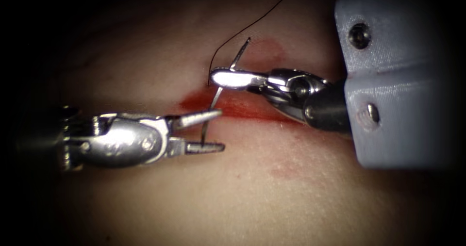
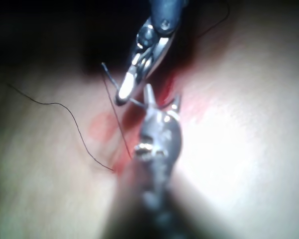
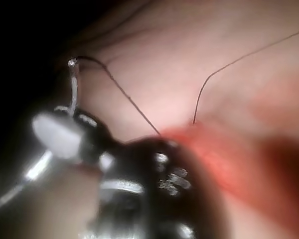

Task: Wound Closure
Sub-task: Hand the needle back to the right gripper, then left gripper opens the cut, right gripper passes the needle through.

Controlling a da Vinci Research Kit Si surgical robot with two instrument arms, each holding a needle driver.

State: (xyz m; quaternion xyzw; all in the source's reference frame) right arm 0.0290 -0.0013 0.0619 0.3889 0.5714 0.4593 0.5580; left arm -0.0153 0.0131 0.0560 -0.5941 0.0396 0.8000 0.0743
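Standing over the cut [image 1: 233, 105], the needle [image 1: 217, 94] is clear of the tissue [image 1: 252, 192]; the right tool [image 1: 233, 78] pinches it near its thread [image 1: 252, 20] end, the left tool [image 1: 213, 129] gapes around its tip, holding nothing. No stitches cross the cut yet.

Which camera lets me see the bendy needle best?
The endoscope view: the needle shows along its curve, held by the right tool, passing between the open left tool jaws. The left wrist view shows it thin; the right wrist view, its thread end.
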